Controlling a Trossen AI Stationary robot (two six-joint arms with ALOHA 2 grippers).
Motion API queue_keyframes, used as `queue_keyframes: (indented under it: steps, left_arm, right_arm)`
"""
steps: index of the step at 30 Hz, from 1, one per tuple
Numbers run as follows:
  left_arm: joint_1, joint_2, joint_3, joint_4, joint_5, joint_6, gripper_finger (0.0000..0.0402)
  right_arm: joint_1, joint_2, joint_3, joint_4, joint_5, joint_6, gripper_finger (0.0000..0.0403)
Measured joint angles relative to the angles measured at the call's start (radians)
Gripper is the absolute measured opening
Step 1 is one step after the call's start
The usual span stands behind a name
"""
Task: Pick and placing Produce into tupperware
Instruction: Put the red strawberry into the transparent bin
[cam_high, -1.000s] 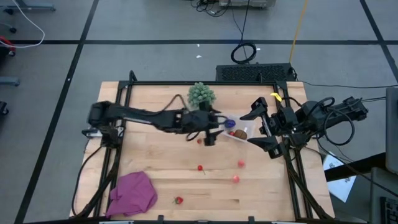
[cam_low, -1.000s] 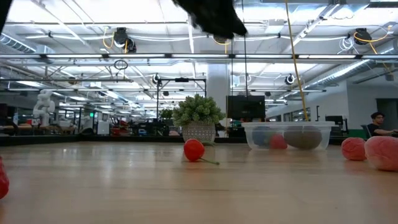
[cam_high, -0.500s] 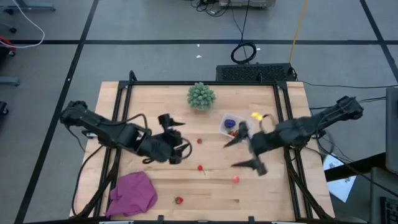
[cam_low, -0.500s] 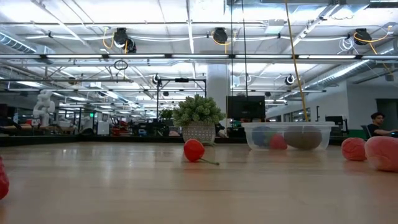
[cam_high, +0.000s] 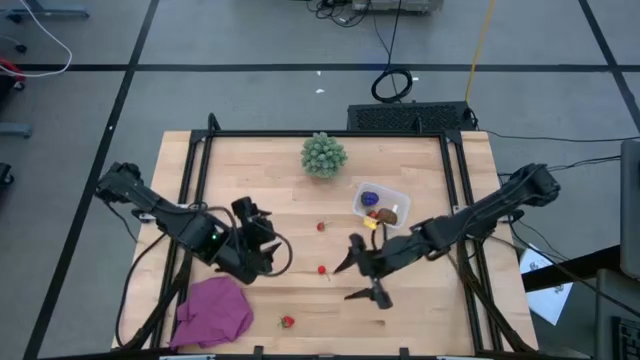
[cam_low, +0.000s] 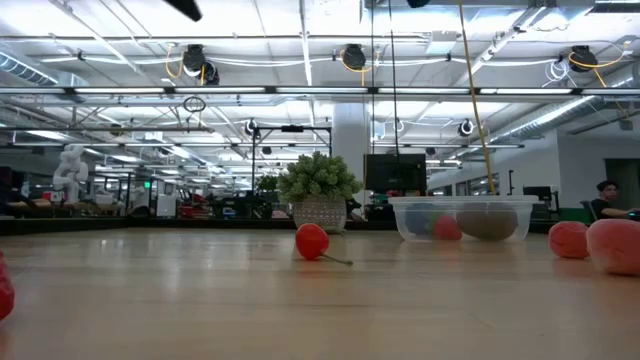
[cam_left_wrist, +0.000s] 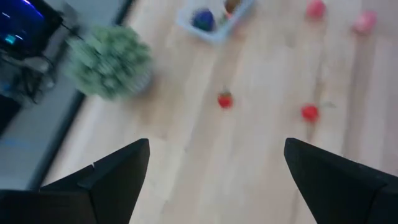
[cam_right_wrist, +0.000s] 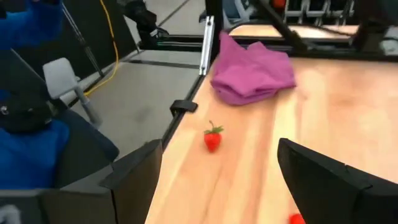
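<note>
On the workbench, sorting stands partly done: some produce boxed, red berries loose.

At the right rear of the table (cam_high: 250, 180), the tupperware (cam_high: 398, 192) holds a dark purple cluster (cam_high: 371, 197), a brown kiwi-like piece (cam_high: 388, 214) and a red piece (cam_high: 372, 213). Outside lie one berry (cam_high: 320, 226) mid-table, another (cam_high: 322, 269) nearer the front and a strawberry (cam_high: 287, 321) beside the magenta cloth (cam_high: 213, 310). Both tools are released and carry nothing: the right gripper (cam_high: 362, 279) hovers close to the second berry, the left gripper (cam_high: 262, 243) moves over the left side of the table.

1 tupperware (cam_high: 383, 204); 1 green potted plant (cam_high: 324, 155); 1 magenta cloth (cam_high: 214, 310).
</note>
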Motion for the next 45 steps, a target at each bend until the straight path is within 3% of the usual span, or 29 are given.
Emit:
queue_keyframes:
  steps: [5,14,25,45]
  left_arm:
    - [-0.073,0.000,-0.100,0.068,0.053,-0.118,0.0379]
    - [-0.133,0.034,-0.339,0.577,0.206,-0.120,0.0379]
    - [-0.147,0.244,-0.359,0.833,0.443,-0.098,0.0379]
    - [-0.246,0.378,-0.357,0.939,0.454,-0.288,0.0379]
  right_arm:
    - [0.000,0.065,0.000,0.027,-0.001,0.044,0.0311]
    - [-0.016,0.087,0.000,0.035,0.003,0.056,0.0311]
    - [-0.061,0.083,0.000,0.033,0.003,0.054,0.0311]
    - [-0.118,0.083,-0.001,0.082,0.004,0.061,0.0311]
